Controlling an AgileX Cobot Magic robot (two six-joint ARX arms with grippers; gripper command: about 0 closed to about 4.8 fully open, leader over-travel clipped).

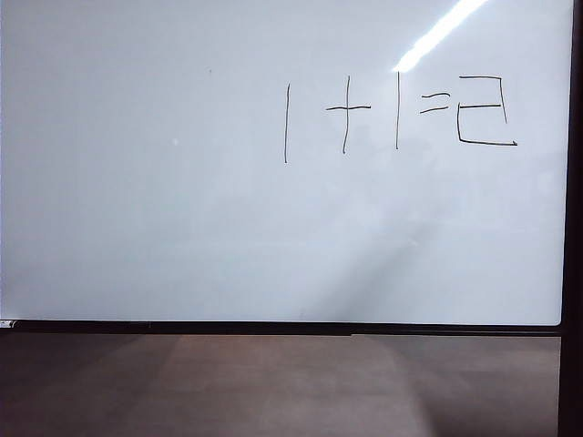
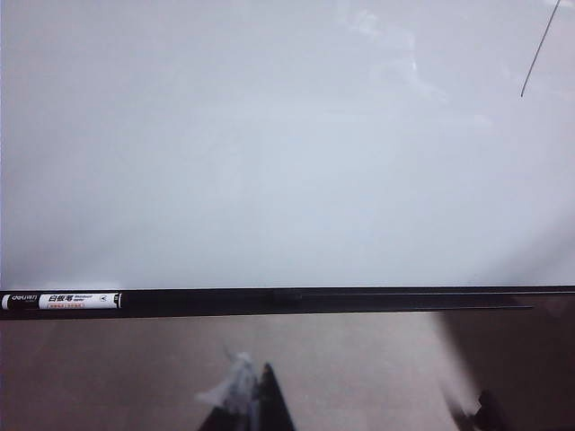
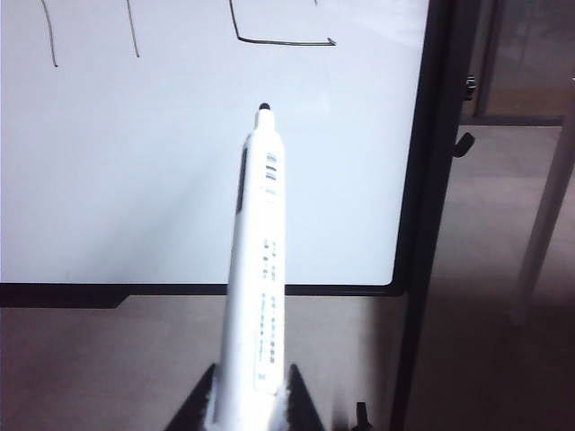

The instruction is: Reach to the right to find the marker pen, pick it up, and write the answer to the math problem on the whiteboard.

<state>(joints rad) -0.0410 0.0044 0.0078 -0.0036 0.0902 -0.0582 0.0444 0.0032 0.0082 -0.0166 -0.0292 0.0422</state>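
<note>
Marker pen [image 3: 256,269] clamped in right gripper [image 3: 247,409] jaws (answer [image 1: 485,111] written), left gripper [image 2: 359,404] unclear.

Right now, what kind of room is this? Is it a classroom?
Maybe a classroom or office. There is a big whiteboard with a sum on it, and the right tool holds a marker pen.

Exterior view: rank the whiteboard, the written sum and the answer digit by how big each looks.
1. The whiteboard, filling most of the view.
2. The sum, one plus one equals.
3. The answer, a boxy two.
No grippers show here.
</note>
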